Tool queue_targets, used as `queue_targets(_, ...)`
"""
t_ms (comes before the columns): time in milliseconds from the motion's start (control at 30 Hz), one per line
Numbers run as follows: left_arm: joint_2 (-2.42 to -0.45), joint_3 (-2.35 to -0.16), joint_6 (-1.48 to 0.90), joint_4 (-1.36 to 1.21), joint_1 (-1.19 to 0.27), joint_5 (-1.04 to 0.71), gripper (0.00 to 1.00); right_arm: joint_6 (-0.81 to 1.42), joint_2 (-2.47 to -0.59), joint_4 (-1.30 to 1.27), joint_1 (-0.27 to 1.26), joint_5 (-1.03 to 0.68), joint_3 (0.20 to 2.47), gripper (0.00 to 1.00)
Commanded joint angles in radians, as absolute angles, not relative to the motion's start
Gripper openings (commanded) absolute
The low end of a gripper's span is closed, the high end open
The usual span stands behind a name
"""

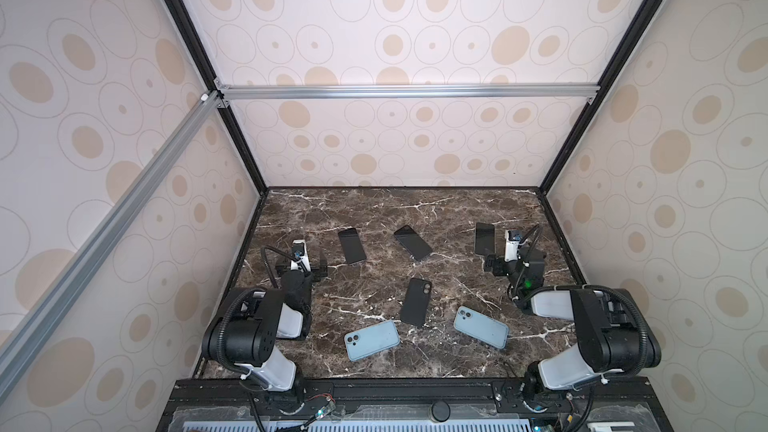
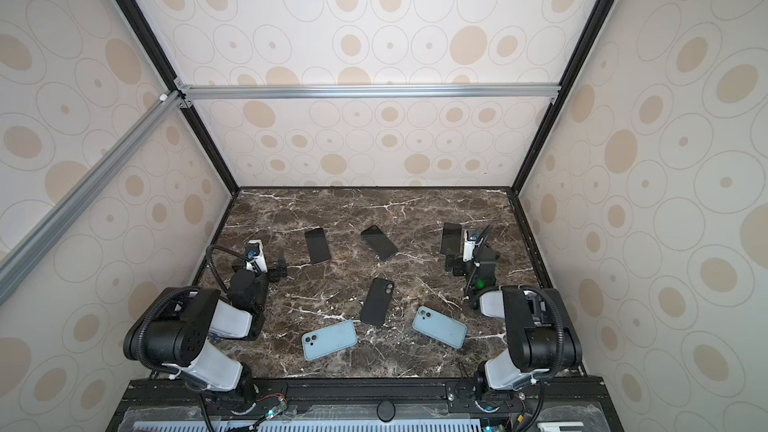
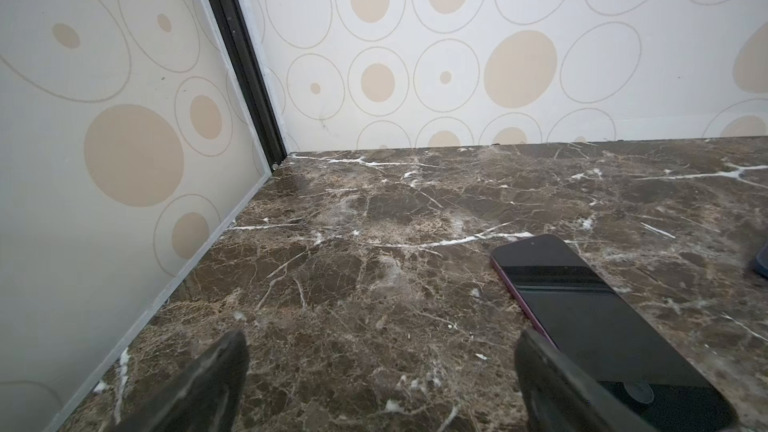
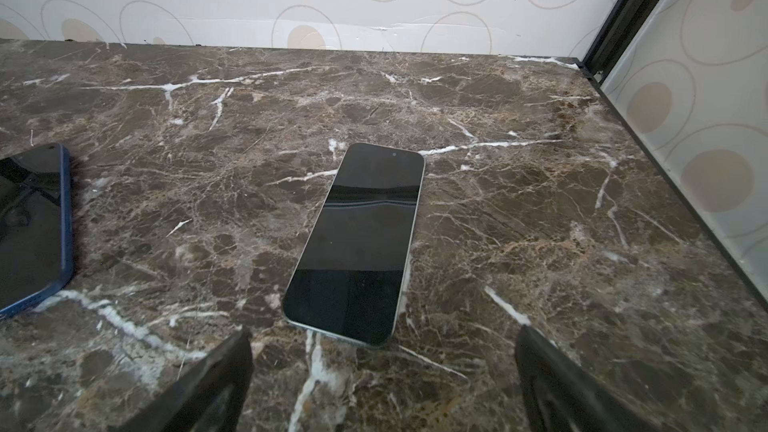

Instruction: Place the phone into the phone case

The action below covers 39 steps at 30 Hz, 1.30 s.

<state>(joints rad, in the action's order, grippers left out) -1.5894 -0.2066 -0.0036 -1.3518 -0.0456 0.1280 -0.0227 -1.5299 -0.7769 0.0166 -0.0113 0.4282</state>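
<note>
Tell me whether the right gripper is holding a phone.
No: the right gripper is open, the phone lying free on the table.

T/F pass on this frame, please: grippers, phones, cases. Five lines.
1. The left gripper and right gripper are both open and empty. True.
2. The pale-edged phone ahead of the right gripper lies screen up. True.
3. There are two black cases. False: one black case, two light blue cases.
4. The light blue cases touch. False: they lie apart, the black case's near end roughly between them.
5. The left gripper grips a phone. False: the pink-edged phone lies on the table, outside its open jaws.
</note>
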Motion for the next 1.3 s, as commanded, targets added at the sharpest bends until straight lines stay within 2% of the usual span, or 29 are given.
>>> queue_targets(0,-1.582,-0.221,-0.002,-1.370,-0.043,0.121,1.00,-0.021,-1.535,-0.776,0.020,-0.018,0.429,1.00)
queue_targets(1067,-1.582,-0.224,-0.009,-1.362,-0.041,0.127,0.99,-0.021,-1.534,-0.776,0.019,-0.018,0.429,1.00)
queue_targets(1167,-1.551,-0.216,-0.009,-1.362,-0.041,0.143,0.94,-0.013,-1.523,-0.793,0.019,0.000,0.429,0.98)
queue_targets(1267,-1.376,-0.241,-0.017,-1.176,-0.043,0.174,0.93,-0.007,-1.400,-0.520,0.020,0.008,0.513,0.94)
